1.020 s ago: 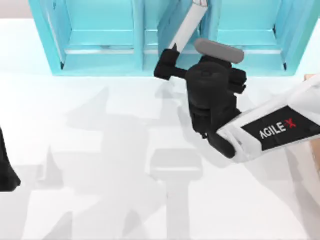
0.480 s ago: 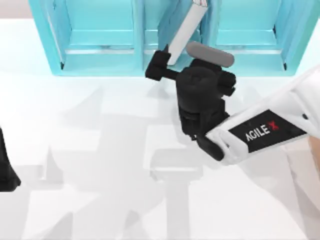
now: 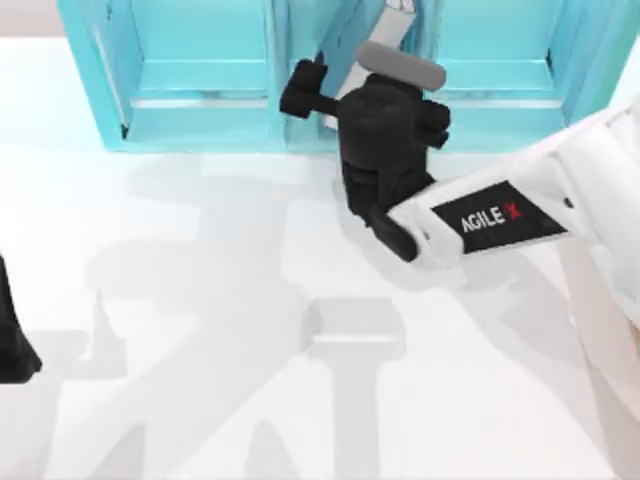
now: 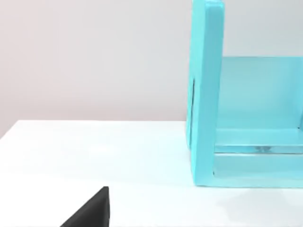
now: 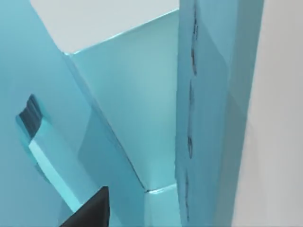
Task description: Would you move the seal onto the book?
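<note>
Where teal shelf unit lines table's far edge, right hand crowds it, not holding book; jaw opening unclear.

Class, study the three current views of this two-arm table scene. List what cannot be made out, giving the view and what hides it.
- Right gripper, top view: its fingers are hidden under the wrist at the teal shelf unit, so open or shut is unclear.
- Book, top view: mostly covered by the right arm, leaning in the shelf.
- Left gripper, top view: cut off by the left edge.
</note>
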### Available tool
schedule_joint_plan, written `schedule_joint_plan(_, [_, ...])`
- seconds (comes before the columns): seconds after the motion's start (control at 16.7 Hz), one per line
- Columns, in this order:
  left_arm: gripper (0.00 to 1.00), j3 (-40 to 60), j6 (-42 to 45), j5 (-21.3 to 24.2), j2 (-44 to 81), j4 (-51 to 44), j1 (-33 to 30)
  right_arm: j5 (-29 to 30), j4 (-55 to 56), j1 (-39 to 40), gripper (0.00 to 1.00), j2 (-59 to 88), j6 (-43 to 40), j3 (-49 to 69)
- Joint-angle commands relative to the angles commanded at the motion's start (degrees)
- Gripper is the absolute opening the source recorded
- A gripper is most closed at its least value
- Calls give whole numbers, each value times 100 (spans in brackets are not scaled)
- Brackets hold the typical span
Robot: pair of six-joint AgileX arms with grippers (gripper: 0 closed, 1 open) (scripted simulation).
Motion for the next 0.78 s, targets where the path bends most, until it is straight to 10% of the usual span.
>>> schedule_joint_plan(0.54, [100,0,0,0,0,0,0,-249,-402,-258,100,505,-44,927])
schedule_joint_plan(0.78, [100,0,0,0,0,0,0,-249,-402,-258,70,505,-44,927])
